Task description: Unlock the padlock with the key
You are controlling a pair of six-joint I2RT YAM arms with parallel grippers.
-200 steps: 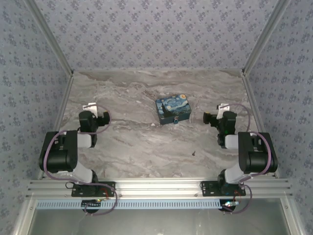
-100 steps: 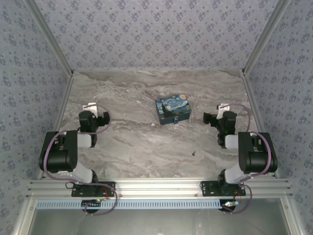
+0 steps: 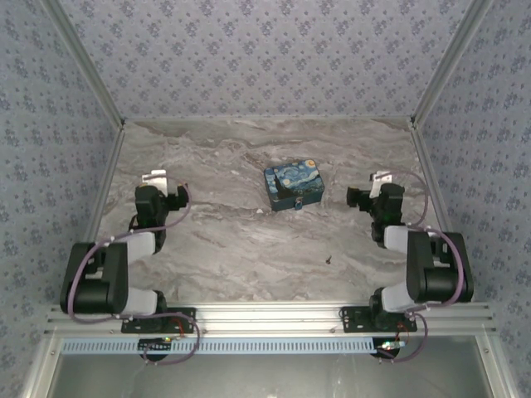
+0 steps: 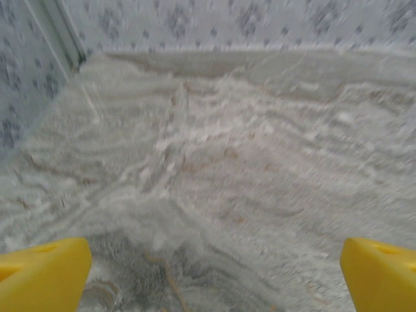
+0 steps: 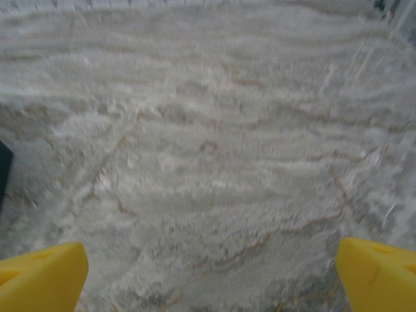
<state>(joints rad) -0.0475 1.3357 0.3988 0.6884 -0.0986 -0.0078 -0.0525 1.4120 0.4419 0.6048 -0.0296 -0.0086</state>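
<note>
The tiny padlock (image 3: 297, 204) shows as a bluish speck at the near side of the Starry-Night box (image 3: 293, 184), mid-table. The key (image 3: 329, 259) is a dark speck lying on the marble nearer the arms, right of centre. My left gripper (image 3: 156, 181) hovers at the left of the table, far from both. My right gripper (image 3: 379, 181) is right of the box. In the left wrist view the gripper (image 4: 214, 279) is open, its yellow fingertips (image 4: 45, 276) wide apart over bare marble. The right gripper (image 5: 211, 279) is open too, with nothing between its fingertips (image 5: 377, 273).
Patterned walls enclose the marble table (image 3: 232, 240) at the back and on both sides. A metal rail (image 3: 265, 317) runs along the near edge by the arm bases. A dark edge (image 5: 3, 170) at the left of the blurred right wrist view may be the box.
Both arms have started to move: their rear links have swung lower towards the near edge, and the grippers have edged slightly. The box, padlock and key lie where they were.
</note>
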